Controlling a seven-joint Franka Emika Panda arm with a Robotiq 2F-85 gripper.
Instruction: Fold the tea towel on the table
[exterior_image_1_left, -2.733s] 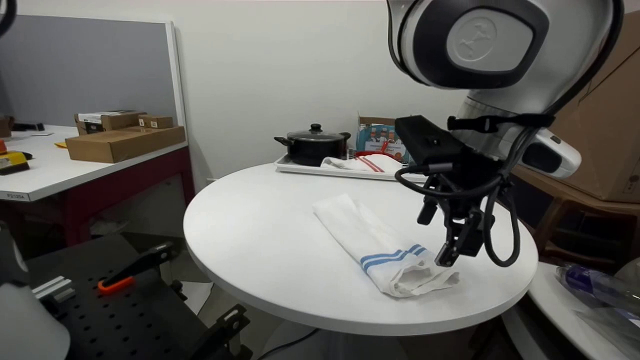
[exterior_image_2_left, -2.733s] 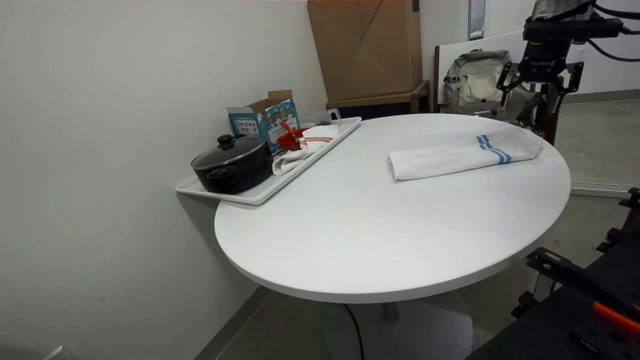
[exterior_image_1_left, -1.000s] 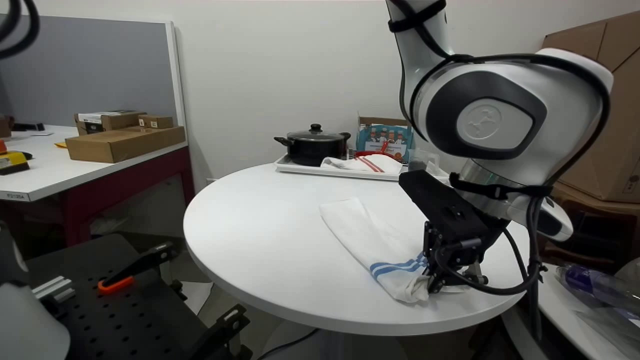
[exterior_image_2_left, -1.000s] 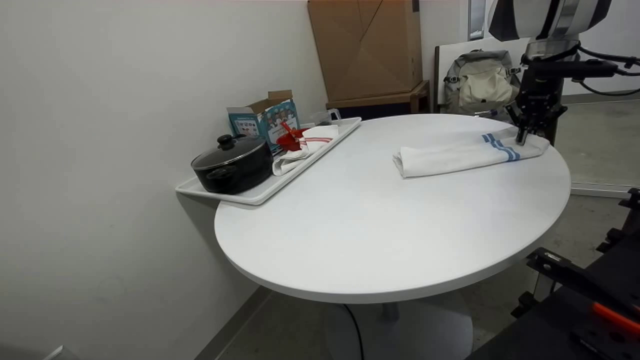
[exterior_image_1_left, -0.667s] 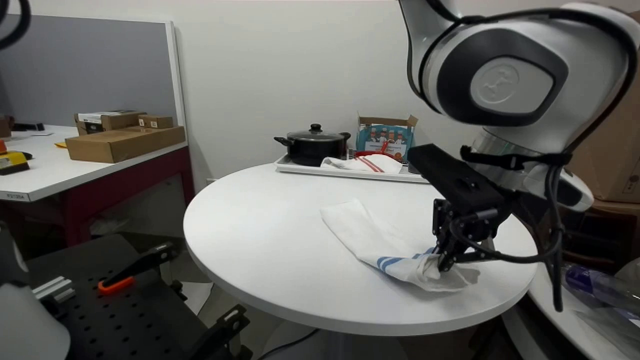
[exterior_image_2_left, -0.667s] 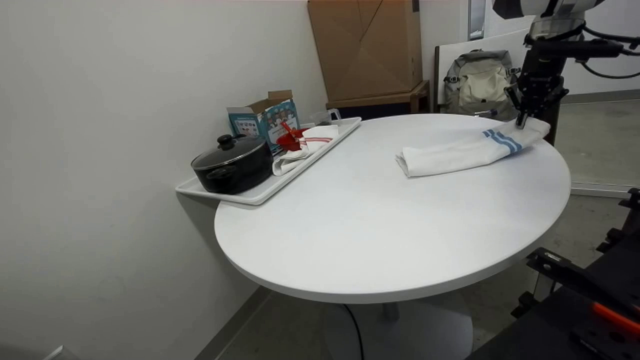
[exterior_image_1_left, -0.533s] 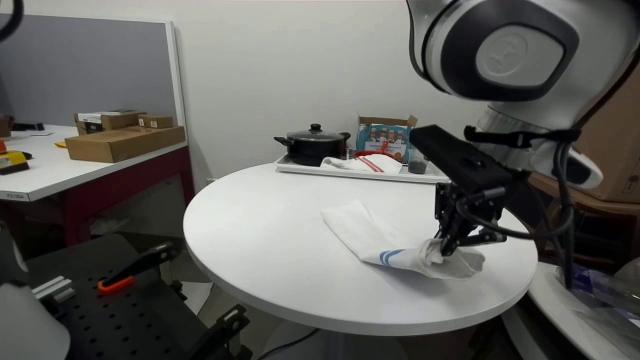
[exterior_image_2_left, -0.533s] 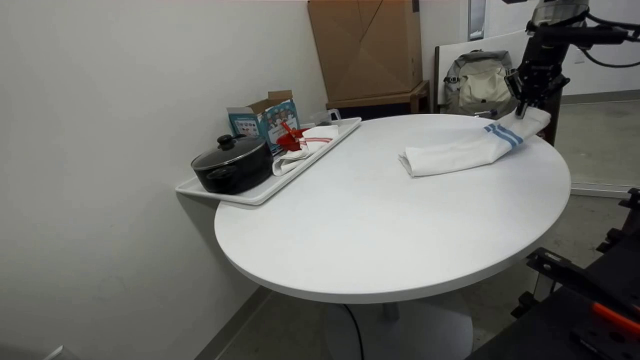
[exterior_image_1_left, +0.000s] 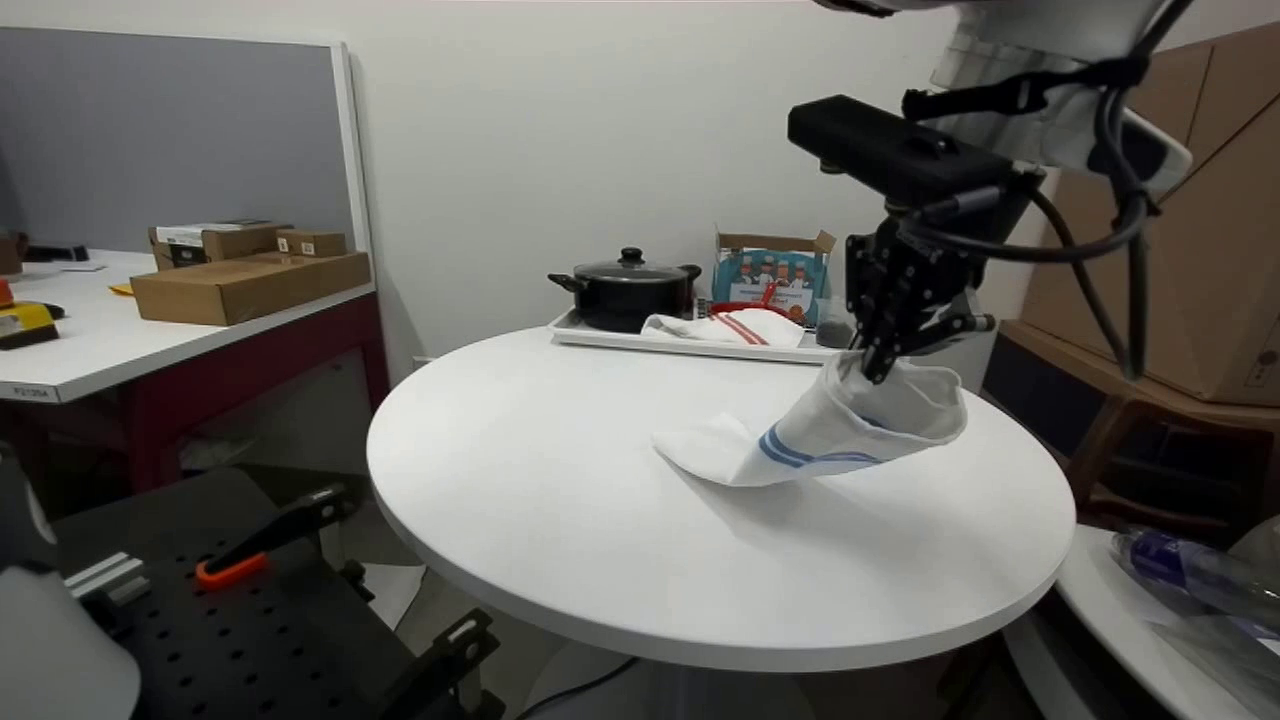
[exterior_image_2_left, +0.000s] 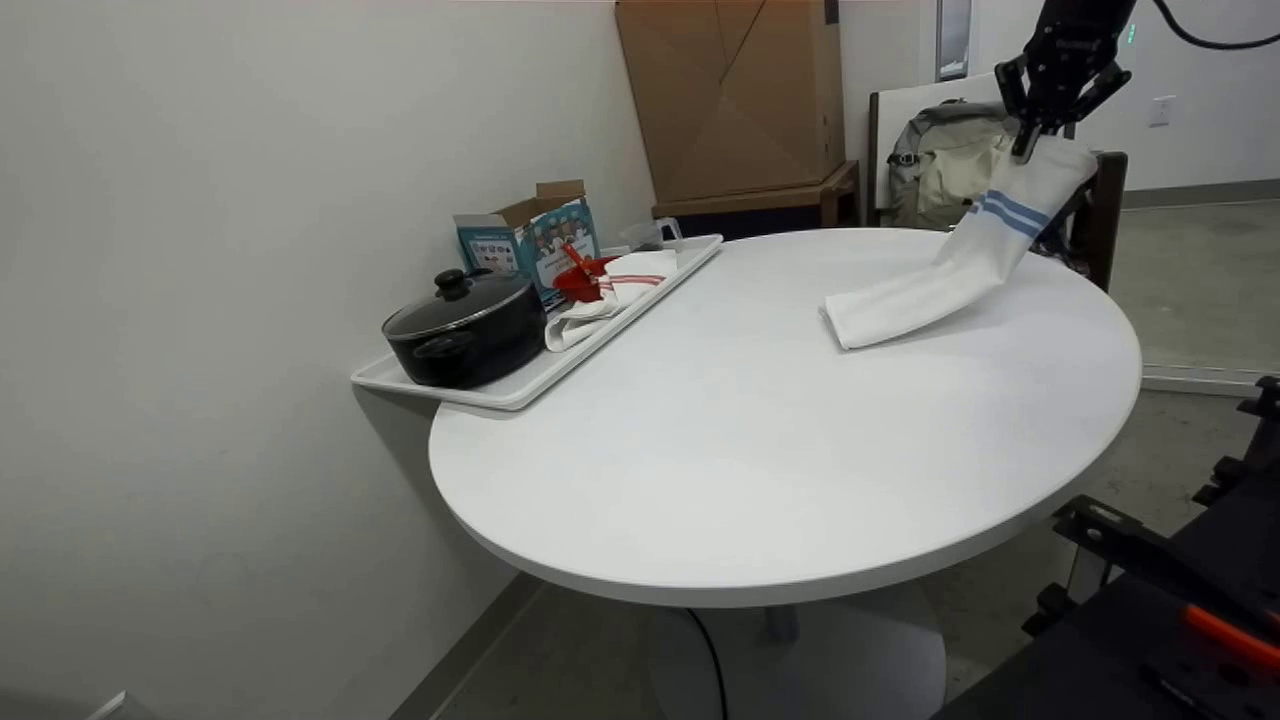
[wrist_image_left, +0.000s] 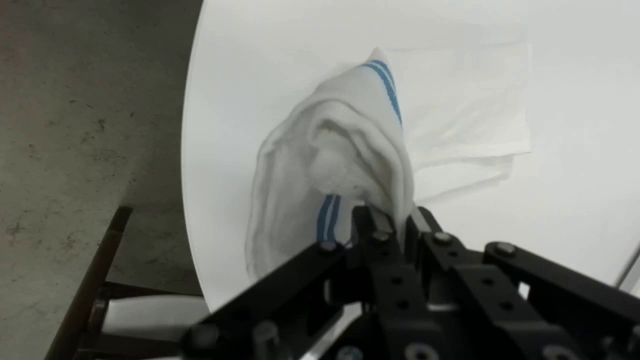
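The black, jointed gripper tilts down above the smooth, round white table. Its fingers pinch the white, blue-striped cloth towel — upper end curled hollow.

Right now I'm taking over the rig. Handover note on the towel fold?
Gripper: shut on the tea towel, at its striped end.
Where: striped end up off the table, plain end lying on it.
Done: tea towel doubled into a strip, striped end raised.
Left: probably lay the raised end over the plain one, release, flatten.
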